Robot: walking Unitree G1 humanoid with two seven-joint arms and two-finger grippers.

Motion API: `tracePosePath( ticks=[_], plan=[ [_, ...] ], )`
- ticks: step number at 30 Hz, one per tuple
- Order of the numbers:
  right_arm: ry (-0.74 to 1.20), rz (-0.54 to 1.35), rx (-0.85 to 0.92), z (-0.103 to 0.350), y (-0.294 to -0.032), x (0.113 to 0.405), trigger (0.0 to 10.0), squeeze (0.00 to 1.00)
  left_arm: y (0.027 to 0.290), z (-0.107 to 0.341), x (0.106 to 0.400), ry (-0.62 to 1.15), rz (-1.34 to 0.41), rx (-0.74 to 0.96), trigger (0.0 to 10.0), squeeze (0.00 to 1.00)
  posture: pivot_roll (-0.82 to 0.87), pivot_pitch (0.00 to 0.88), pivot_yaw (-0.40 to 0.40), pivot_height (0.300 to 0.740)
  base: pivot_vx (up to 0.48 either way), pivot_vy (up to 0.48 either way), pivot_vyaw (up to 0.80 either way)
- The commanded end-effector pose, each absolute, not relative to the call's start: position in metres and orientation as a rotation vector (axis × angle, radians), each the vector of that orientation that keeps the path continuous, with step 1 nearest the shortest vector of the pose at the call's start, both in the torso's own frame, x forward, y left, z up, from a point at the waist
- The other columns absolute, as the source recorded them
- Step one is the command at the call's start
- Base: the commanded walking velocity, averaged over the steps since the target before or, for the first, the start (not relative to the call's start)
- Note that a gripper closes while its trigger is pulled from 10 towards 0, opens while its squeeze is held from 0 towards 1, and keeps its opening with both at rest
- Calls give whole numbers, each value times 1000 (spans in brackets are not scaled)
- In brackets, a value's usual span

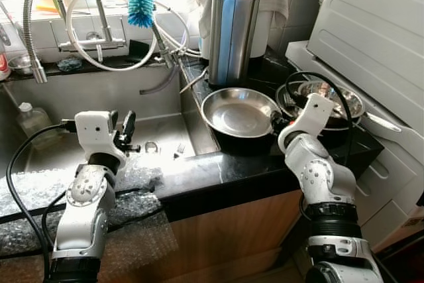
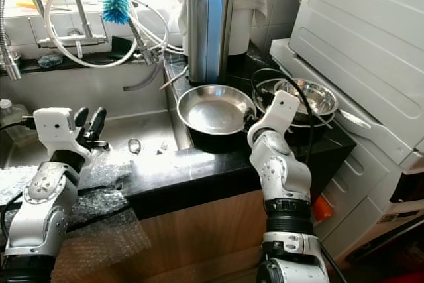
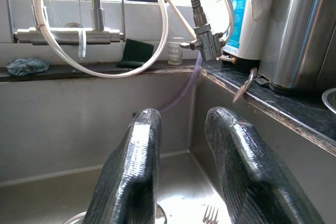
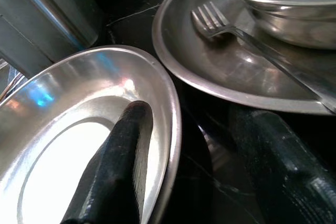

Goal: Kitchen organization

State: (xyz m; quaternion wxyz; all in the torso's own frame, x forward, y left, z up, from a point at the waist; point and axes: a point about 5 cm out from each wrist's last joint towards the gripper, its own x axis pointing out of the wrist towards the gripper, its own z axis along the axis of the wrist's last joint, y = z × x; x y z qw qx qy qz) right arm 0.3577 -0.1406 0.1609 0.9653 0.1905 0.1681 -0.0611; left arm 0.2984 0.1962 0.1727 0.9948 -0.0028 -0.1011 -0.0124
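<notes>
Right gripper point(image 4: 184, 171) fingers wide, straddling rim of steel plate point(image 1: 238, 114) near bench point(image 1: 218, 170) front edge. Left gripper point(image 3: 181, 166) fingers narrow, empty, over sink point(image 1: 99, 97). Risk: thin slick rim slips, plate clatters off edge.

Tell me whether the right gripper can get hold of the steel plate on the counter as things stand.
Probably yes: the right gripper is open and already straddles the rim of the steel plate, one finger inside, one outside, with nothing between them and the rim.
</notes>
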Motion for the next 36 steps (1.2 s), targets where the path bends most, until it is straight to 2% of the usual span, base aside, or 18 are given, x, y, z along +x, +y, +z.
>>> tracePosePath(
  ticks=[1, 15, 17, 36],
  plan=[
    [337, -106, 365, 167, -137, 361, 10000, 0, 194, 172, 300, -187, -26, 8, 10000, 0, -128, 0, -63, 740, 0, 0, 0],
    [365, -73, 332, 163, -134, 365, 10000, 0, 193, 168, 299, -168, -26, 16, 10000, 0, -127, 0, -72, 740, 0, 0, 0],
    [368, -69, 333, 162, -133, 365, 0, 0, 193, 168, 299, -165, -28, 20, 10000, 0, -126, 0, -72, 740, 0, 0, 0],
    [386, -47, 355, 160, -127, 365, 0, 0, 188, 166, 301, -147, -69, 51, 10000, 0, -122, 0, -71, 740, 0, 0, 0]
  ],
)
